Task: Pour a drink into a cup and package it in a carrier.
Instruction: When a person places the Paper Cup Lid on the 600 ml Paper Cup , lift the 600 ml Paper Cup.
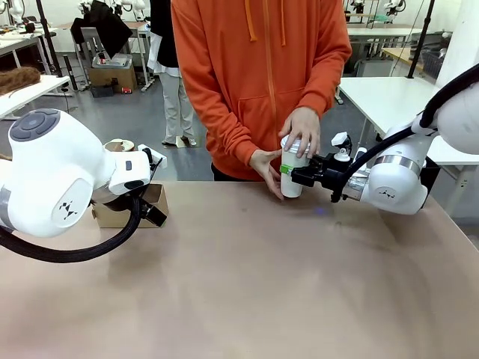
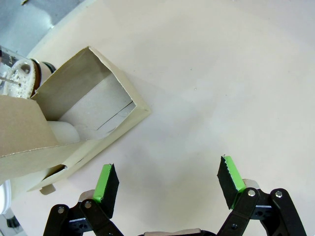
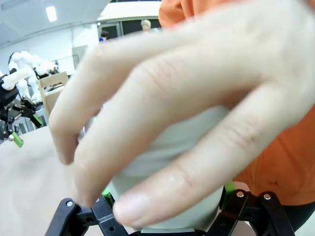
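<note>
A person in an orange hoodie holds the white cup upright on the table's far edge, one hand on its top and the other at its side. My right gripper is shut on the cup from the right. In the right wrist view the cup sits between the green pads, with the person's fingers across it. The brown cardboard carrier stands at the left, partly behind my left arm. My left gripper hangs open above bare table beside the carrier. The drink is hidden; a round jug top shows behind the carrier.
The tan table has wide free room in the middle and front. Something white lies inside a carrier pocket. The person's body stands close against the far edge behind the cup.
</note>
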Controlling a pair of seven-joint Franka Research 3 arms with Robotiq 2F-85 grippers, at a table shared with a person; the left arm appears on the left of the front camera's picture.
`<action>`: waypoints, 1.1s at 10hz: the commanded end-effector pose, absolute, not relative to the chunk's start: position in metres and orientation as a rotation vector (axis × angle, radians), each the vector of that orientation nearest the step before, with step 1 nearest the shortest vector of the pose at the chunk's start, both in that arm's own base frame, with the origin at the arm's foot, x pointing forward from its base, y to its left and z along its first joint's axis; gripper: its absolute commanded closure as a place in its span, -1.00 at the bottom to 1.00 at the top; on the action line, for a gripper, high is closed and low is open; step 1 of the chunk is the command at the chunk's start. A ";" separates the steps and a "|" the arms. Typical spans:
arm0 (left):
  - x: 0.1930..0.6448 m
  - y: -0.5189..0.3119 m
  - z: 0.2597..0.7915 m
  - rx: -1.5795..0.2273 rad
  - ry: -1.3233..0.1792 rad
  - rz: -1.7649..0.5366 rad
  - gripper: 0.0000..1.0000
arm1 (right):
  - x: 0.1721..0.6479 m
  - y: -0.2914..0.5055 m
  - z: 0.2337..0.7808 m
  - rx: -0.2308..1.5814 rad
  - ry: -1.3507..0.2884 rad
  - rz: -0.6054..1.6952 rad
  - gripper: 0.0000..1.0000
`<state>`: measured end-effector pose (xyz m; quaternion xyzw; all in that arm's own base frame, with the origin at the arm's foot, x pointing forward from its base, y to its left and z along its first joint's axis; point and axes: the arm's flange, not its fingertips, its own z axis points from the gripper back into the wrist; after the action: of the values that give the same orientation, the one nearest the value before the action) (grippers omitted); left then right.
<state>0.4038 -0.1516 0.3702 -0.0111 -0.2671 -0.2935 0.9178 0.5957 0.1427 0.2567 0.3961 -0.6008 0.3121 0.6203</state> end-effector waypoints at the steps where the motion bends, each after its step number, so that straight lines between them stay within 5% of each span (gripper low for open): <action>1: 0.404 -0.152 0.371 -0.025 -0.550 -0.604 -1.00 | 0.596 0.144 0.259 0.915 -1.392 0.712 -0.78; 11: 0.404 -0.152 0.371 -0.025 -0.550 -0.604 -1.00 | 0.596 0.144 0.259 0.915 -1.392 0.712 -0.78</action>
<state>0.4038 -0.1516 0.3702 -0.0111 -0.2671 -0.2935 0.9178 0.5957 0.1415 0.2552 0.3957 -0.6004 0.3114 0.6213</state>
